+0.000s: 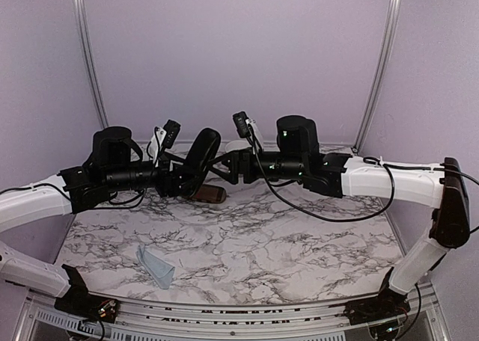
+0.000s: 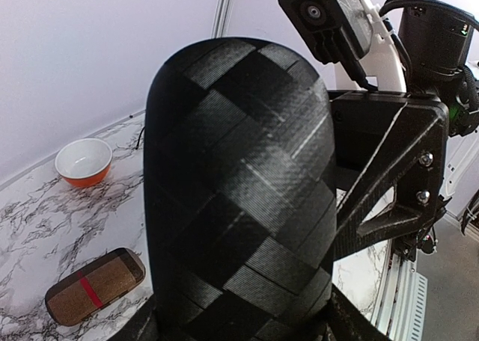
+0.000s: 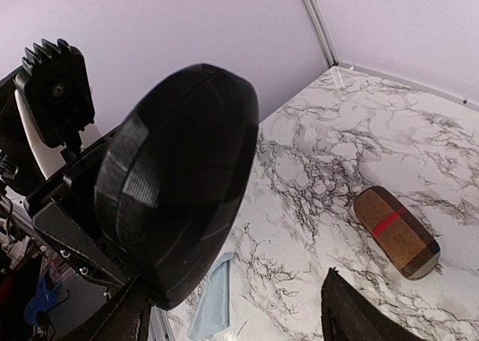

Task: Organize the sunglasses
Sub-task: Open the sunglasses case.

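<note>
No sunglasses show in any view. An oblong black case (image 1: 200, 155) stands upright above the back of the table, and my left gripper (image 1: 182, 179) is shut on its lower end. In the left wrist view this case (image 2: 239, 184) fills the gap between my fingers. My right gripper (image 1: 223, 167) comes in from the right and stands open beside the case. In the right wrist view the case (image 3: 179, 184) sits against the left finger (image 3: 123, 318), well apart from the right finger (image 3: 352, 315). Whether that left finger touches the case I cannot tell.
A brown case with a red stripe (image 1: 210, 194) lies flat under the grippers, and it is also in the wrist views (image 2: 93, 285) (image 3: 397, 232). An orange bowl with a white inside (image 2: 84, 161) sits by the wall. A folded light blue cloth (image 1: 156, 265) lies near the front.
</note>
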